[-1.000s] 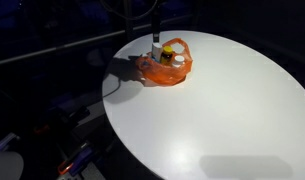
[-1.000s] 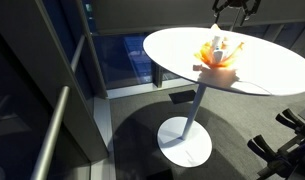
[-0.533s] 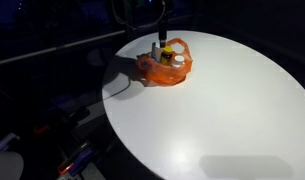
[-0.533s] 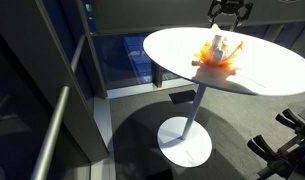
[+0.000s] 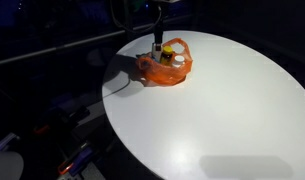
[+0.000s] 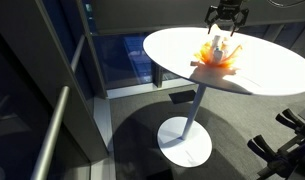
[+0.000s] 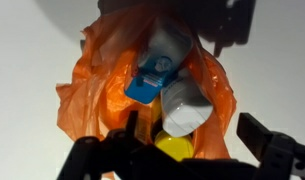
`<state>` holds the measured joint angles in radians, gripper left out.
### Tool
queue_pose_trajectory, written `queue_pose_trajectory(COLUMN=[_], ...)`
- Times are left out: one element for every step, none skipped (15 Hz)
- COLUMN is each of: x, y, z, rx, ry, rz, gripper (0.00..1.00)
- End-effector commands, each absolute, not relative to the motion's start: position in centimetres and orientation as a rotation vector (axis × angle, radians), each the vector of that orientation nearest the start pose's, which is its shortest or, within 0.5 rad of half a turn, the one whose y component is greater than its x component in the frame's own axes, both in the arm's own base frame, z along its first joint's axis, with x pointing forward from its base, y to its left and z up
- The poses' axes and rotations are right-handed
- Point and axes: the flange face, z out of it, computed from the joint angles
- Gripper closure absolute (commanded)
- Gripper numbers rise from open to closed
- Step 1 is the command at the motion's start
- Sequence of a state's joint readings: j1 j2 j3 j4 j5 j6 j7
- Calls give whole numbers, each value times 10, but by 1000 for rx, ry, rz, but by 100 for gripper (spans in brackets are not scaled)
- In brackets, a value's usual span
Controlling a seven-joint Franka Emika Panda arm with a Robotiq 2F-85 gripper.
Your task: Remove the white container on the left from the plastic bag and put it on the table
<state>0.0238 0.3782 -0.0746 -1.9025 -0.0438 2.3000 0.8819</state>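
An orange plastic bag [image 5: 164,68] sits near the edge of a round white table [image 5: 222,110]; it also shows in the other exterior view [image 6: 218,58] and fills the wrist view [image 7: 92,95]. Inside it are a white container with a blue label [image 7: 160,58], a second white container [image 7: 187,108] and a yellow-lidded item [image 7: 172,150]. In an exterior view one white container [image 5: 156,47] sticks up from the bag. My gripper [image 7: 180,152] hangs open and empty just above the bag, also seen in both exterior views [image 5: 158,22] [image 6: 225,17].
The table [image 6: 272,70] stands on a single white pedestal [image 6: 187,140]. The surroundings are dark, with a railing and a lower floor beside the table. Bare tabletop lies around the bag.
My gripper has come down closer to the bag and shifted slightly sideways over it. The bag and its contents have not moved.
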Motion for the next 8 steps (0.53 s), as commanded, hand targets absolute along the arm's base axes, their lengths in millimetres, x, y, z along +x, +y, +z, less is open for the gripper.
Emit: queue_pose_trajectory(x=[637, 638, 639, 641, 643, 645, 646, 648], y=[-28, -28, -28, -29, -30, -31, -32, -33], z=[301, 299, 297, 295, 293, 292, 291, 291], rx=[-2860, -2857, -2854, -2850, -2848, -2844, -2840, -2835], ry=[1432, 1444, 1454, 1468, 1480, 1495, 1508, 1519], rz=[-28, -28, -30, -35, -39, -42, -44, -50], gripper=[0, 0, 0, 21, 27, 34, 44, 53])
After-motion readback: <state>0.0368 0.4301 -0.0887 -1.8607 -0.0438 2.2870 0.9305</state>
